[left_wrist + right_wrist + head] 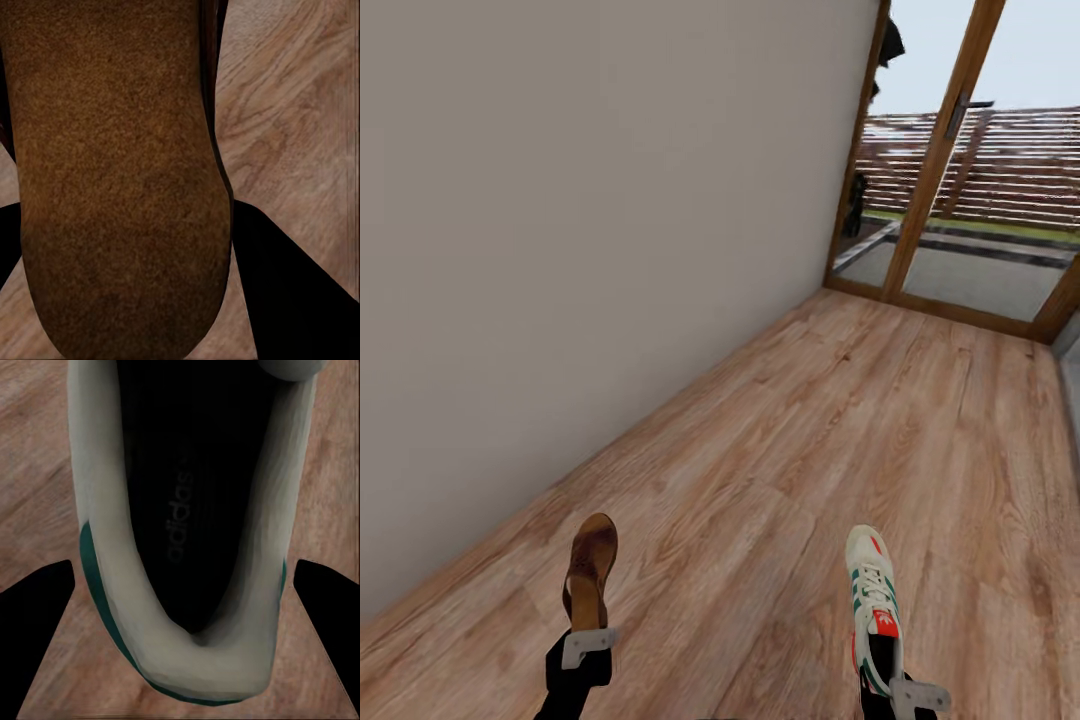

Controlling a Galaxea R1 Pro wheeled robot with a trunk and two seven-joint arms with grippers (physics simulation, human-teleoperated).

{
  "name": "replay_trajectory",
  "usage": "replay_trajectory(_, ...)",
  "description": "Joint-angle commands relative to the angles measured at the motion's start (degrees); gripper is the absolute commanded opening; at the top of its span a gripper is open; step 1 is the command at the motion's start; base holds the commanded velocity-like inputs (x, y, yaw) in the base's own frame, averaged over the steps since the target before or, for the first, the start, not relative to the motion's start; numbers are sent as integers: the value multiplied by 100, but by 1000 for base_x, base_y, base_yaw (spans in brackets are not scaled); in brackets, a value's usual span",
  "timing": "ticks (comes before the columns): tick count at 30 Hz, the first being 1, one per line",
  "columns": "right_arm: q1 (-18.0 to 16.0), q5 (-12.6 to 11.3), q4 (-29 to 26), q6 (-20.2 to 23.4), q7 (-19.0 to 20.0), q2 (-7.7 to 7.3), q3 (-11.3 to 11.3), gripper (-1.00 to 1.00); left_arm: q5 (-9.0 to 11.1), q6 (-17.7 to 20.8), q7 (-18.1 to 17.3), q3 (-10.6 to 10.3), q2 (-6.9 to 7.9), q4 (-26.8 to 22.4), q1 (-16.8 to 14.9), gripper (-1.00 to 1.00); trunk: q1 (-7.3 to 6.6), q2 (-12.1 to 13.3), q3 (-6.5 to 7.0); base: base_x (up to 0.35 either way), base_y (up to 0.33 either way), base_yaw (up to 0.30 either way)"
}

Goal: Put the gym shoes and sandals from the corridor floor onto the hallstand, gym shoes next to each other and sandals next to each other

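Gripping a sandal point(590, 570), the left pincer point(586, 645) matches the right pincer point(905, 690), clamped on a gym shoe point(873, 600).

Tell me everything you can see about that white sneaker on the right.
The gym shoe is white with green side stripes, white laces and a red tongue patch. The right gripper holds it by the heel end, toe pointing away from the robot, above the wood-plank floor. The right wrist view looks into its dark opening, where an adidas mark shows on the insole, framed by the pale padded collar with green trim.
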Motion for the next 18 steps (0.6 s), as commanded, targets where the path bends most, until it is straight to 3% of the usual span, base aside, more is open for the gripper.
replay_trajectory(1, -5, -58, 1, -21, -24, -6, 49, -100, -60, -17, 0, 28, -7, -1, -1, -100, -1, -2, -1, 0, 0, -300)
replay_trajectory(18, -5, -59, 0, -24, -24, -11, 49, -100, -60, -17, 0, -11, -8, 3, -1, -100, -1, -2, 56, 2, 0, -300)
